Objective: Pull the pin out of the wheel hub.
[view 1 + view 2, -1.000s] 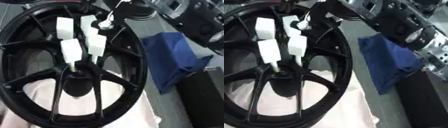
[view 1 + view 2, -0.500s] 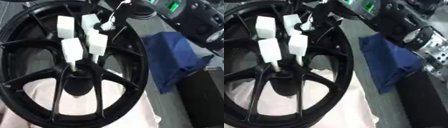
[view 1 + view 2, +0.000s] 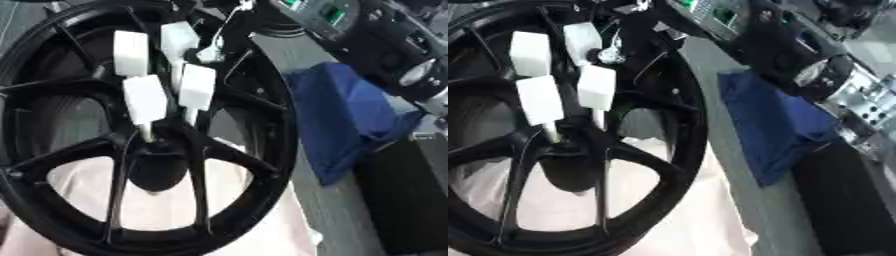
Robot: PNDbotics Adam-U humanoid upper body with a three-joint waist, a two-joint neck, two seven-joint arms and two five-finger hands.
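Black spoked alloy wheel hub [image 3: 159, 159] and white-capped pins are found unmoved since a second ago; finger closure cannot be told, and no pin is seen pulled out, so extraction is judged unstarted.

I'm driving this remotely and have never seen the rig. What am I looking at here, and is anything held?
Both pictures come from the robot's head, looking down: its two eyes, so they nearly match. The right arm comes in from the upper right. Its right hand, the silver part beside the white blocks, hangs over the hub of a black spoked wheel lying on a pale sheet. Beside it are a blue cloth and a black box. Whether the hand holds the pin cannot be made out.
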